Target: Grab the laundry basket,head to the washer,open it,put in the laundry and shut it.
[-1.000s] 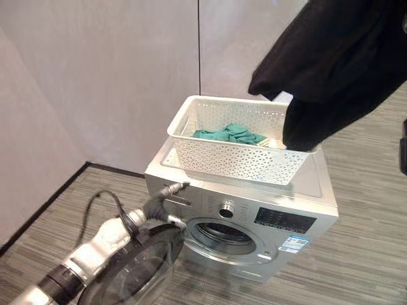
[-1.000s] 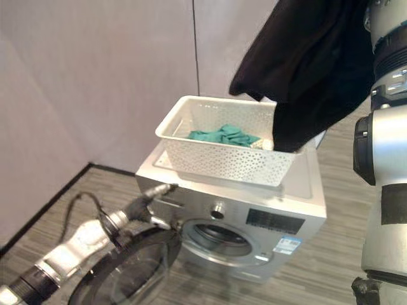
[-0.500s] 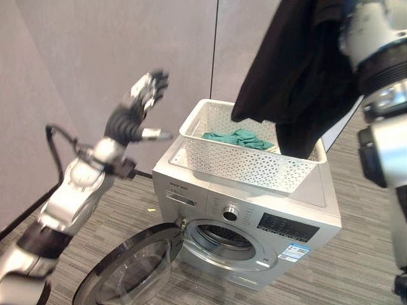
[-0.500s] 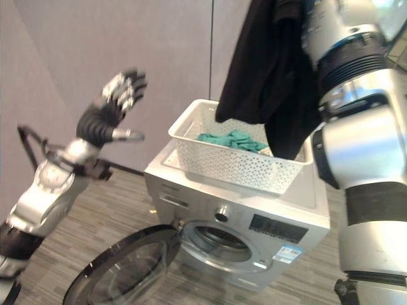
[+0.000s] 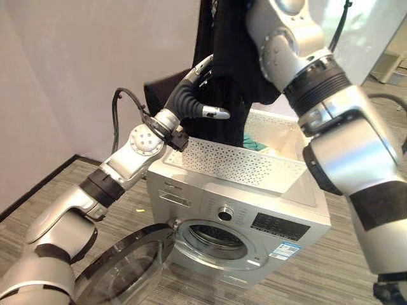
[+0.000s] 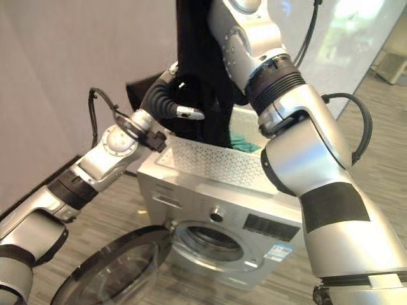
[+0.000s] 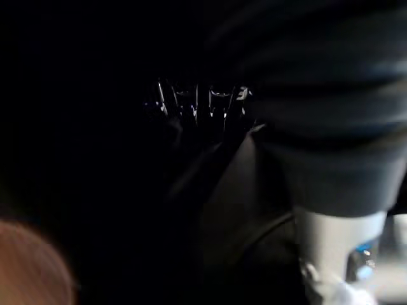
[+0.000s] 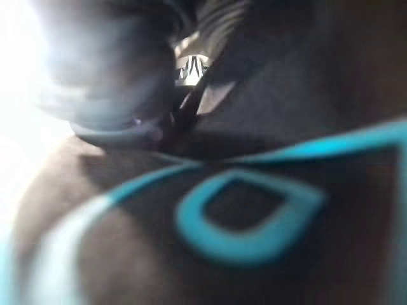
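A black garment [image 5: 229,70] with a teal print [image 8: 241,216] hangs above the white laundry basket [image 5: 235,166], held up by my raised right hand [image 8: 114,76], which is shut on the cloth. My left hand [image 5: 191,95] reaches into the garment's left side, just above the basket's left corner. The basket stands on top of the silver washer [image 5: 203,194] with green laundry [image 5: 254,145] left inside it. The washer's round door [image 5: 127,273] hangs open at the lower left and its drum opening [image 5: 213,238] is uncovered.
A plain wall [image 5: 63,95] stands behind and to the left of the washer. Striped grey floor [image 5: 318,279] lies around it. The open door takes up the floor space in front of the washer's left side.
My left hand has swung from the wall side over to the black garment. My right arm has brought the garment leftward over the basket. The camera has barely shifted.
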